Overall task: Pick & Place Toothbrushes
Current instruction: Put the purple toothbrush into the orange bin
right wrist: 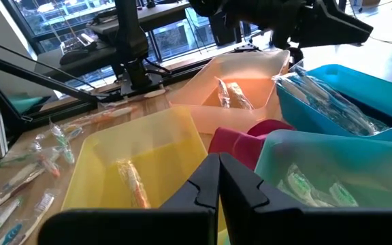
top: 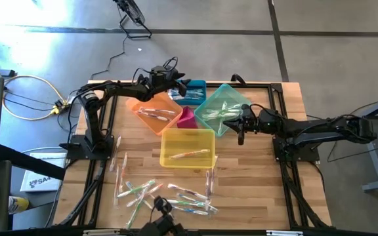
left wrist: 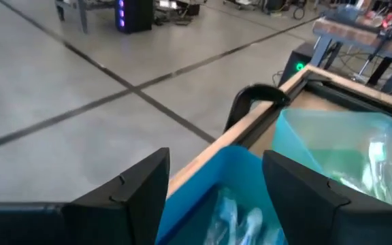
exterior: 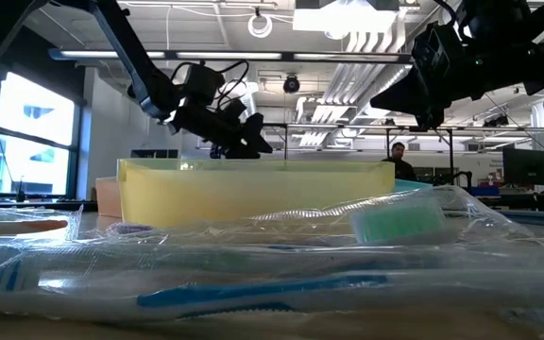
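Listing from the left: a loose scatter of wrapped toothbrushes (top: pixel 166 195) lies on the near part of the wooden table (top: pixel 268 190), a few more strung along its left side. Left gripper (left wrist: pixel 213 187), fingers partly open with nothing between them, hangs over the blue bin (top: pixel 192 90) at the far edge, where several wrapped brushes lie. Orange bin (top: pixel 155 113), left of centre, holds a couple of brushes. Yellow bin (top: pixel 187 147), nearest of the cluster, holds one orange-handled brush. A small magenta bin (top: pixel 186 118) is wedged between orange, yellow and teal. Teal bin (top: pixel 223 108), right of centre and tilted, holds several green-accented brushes. Right gripper (right wrist: pixel 219 178), fingers pressed together and carrying nothing, sits just beside the teal bin's right rim.
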### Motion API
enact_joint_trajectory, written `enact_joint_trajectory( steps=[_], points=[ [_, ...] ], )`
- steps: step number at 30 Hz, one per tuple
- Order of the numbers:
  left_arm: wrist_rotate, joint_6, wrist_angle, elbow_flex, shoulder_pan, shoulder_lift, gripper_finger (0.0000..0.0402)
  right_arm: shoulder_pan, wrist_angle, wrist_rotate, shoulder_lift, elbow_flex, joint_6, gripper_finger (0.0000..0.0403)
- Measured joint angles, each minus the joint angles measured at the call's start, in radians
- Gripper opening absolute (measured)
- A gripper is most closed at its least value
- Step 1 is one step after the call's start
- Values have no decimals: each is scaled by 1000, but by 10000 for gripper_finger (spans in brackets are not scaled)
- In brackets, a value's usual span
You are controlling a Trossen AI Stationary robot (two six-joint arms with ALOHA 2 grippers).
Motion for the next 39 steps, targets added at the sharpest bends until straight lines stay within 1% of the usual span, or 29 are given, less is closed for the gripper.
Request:
enact_joint_trajectory(
  steps=[2,5,10,13,16,19,21,23,28,30,32,36,39],
  points=[
    [2,-10,-27,0,0,0,228,0,0,0,0,0,3,2],
    [30,-40,-43,0,0,0,207,0,0,0,0,0,37,2],
    [125,-50,-52,0,-9,0,146,0,0,1,0,0,49,2],
    [180,-49,-61,0,-16,-7,106,0,0,33,0,0,52,2],
    [208,-24,-74,0,-28,-29,67,0,0,70,0,0,69,2],
    [219,3,-88,-1,-36,-56,32,0,0,79,0,0,76,2],
    [266,-10,-76,-18,-38,-83,11,0,0,79,0,0,78,2],
    [314,-17,-52,-52,-40,-118,3,1,0,79,0,0,83,2],
    [315,-17,58,-217,-40,-231,2,1,0,79,0,0,96,2],
    [314,-23,101,-299,-40,-292,1,0,2,82,0,0,96,2],
    [313,6,142,-368,-41,-358,1,0,17,103,0,0,95,2],
    [276,48,135,-475,-56,-484,1,9,65,137,0,0,97,2],
    [272,56,112,-525,-55,-568,1,44,94,182,0,3,99,2]
  ],
)
